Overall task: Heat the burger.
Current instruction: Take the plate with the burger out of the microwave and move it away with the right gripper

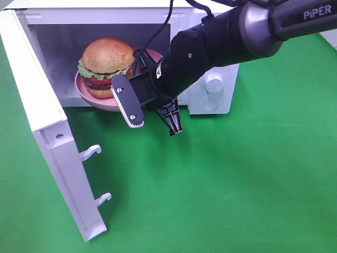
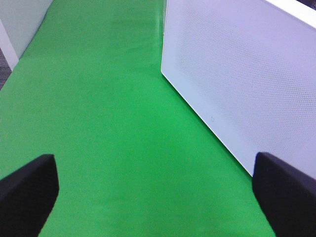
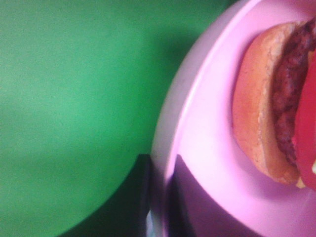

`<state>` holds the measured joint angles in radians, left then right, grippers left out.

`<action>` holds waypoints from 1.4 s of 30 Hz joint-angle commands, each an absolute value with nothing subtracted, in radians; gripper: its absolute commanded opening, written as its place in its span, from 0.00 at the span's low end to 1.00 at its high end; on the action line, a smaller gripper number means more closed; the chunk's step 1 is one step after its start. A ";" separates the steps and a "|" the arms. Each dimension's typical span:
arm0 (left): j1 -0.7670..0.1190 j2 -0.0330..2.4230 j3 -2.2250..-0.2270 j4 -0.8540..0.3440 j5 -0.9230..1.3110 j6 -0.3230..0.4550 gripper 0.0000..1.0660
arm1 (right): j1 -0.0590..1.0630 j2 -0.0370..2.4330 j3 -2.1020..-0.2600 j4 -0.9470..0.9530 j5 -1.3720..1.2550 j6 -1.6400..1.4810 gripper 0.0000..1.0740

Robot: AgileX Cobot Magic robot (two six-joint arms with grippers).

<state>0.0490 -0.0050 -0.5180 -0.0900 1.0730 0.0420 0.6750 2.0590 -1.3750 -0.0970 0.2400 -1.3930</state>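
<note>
Gripping pink plate (image 3: 207, 163) rim, right jaws closed; burger (image 1: 107, 67) just beyond; left jaws wide, empty.

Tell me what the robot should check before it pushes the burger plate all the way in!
1. Microwave door open: ok.
2. Right gripper shut on the pink plate rim: ok.
3. Burger upright on the plate: ok.
4. Plate fully inside the microwave: not ok, its front edge overhangs.
5. Left gripper open, off the door: ok.
6. Room behind the burger: cannot tell.
</note>
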 commanded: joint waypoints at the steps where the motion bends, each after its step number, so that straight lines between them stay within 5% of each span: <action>1: 0.053 -0.010 -0.515 -0.088 1.069 0.039 0.94 | 0.669 2.010 -1.347 -0.094 0.186 -1.388 0.00; 42: 0.053 -0.010 -0.515 -0.088 1.069 0.039 0.94 | 0.669 1.525 -0.751 -0.018 0.081 -1.294 0.00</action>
<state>0.0490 -0.0050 -0.5180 -0.0900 1.0730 0.0420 0.6840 1.5820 -0.7790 -0.0340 0.1630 -1.3310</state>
